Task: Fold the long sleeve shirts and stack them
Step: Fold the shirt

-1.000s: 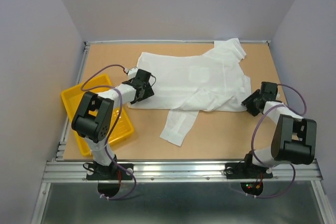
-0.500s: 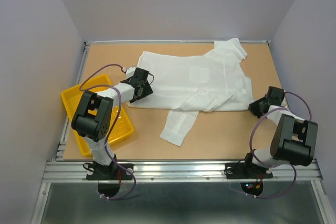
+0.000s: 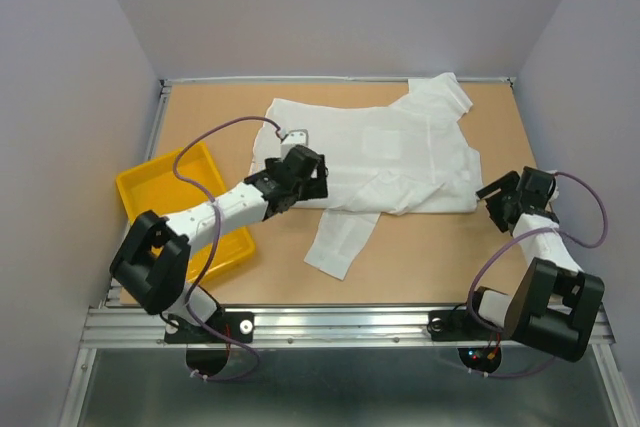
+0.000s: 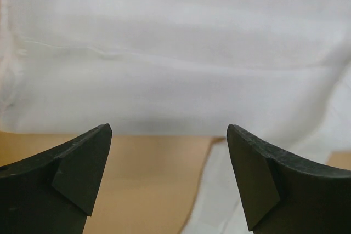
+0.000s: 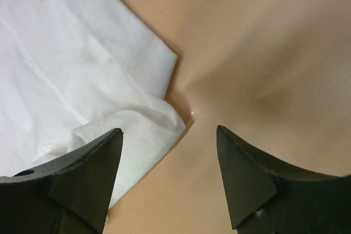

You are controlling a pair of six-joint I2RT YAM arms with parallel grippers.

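Note:
A white long sleeve shirt (image 3: pixel 380 152) lies spread across the far half of the table, one sleeve (image 3: pixel 340 237) trailing toward the front. My left gripper (image 3: pixel 312 179) hovers at the shirt's front hem, left of the middle. It is open in the left wrist view (image 4: pixel 169 131), with bare table between its fingers and white cloth (image 4: pixel 175 53) just beyond them. My right gripper (image 3: pixel 492 194) stands open just off the shirt's right front corner. In the right wrist view (image 5: pixel 169 130) it holds nothing, and the cloth's corner (image 5: pixel 71 69) lies by its left finger.
A yellow tray (image 3: pixel 150 172) sits at the front left, and my left arm reaches over its corner. Grey walls close in the table on three sides. Bare board shows in front of the shirt around the sleeve.
My left arm has swung right along the front hem, from the shirt's left edge toward its middle, and opened wider. My right gripper pulled back right off the shirt's corner and opened.

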